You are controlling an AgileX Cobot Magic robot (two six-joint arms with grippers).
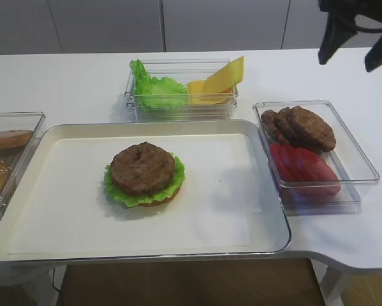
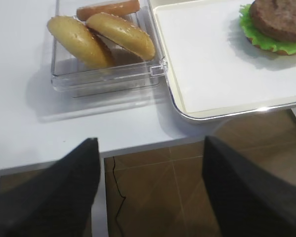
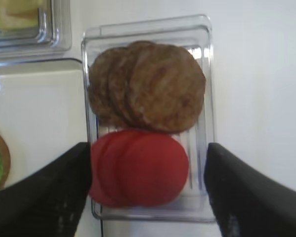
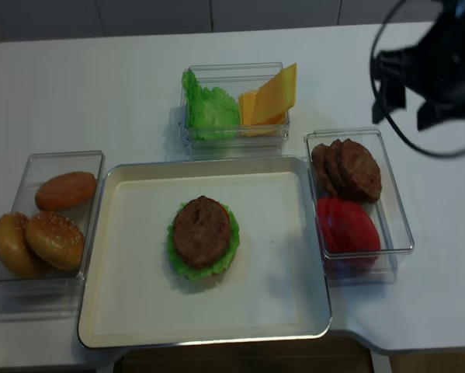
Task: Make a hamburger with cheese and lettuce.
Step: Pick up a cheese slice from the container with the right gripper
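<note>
The hamburger (image 1: 143, 173) sits on the cream tray (image 1: 229, 210): a bun base, a frilly lettuce leaf (image 1: 122, 193) and a brown patty on top. Yellow cheese slices (image 1: 219, 81) lean in a clear bin behind the tray, beside more green leaves (image 1: 155, 90). My right gripper (image 1: 351, 54) hangs open high above the back right of the table. In its wrist view its jaws (image 3: 148, 148) are wide apart with nothing between them, over a bin of patties and red slices. My left gripper (image 2: 150, 140) is open and empty over the table's front edge.
A clear bin (image 1: 363, 167) right of the tray holds loose brown patties (image 1: 303, 126) and red tomato slices (image 1: 305, 171). Another bin (image 4: 91, 159) on the left holds sesame bun halves (image 4: 53, 239). The wooden floor (image 2: 157, 192) shows below the table edge.
</note>
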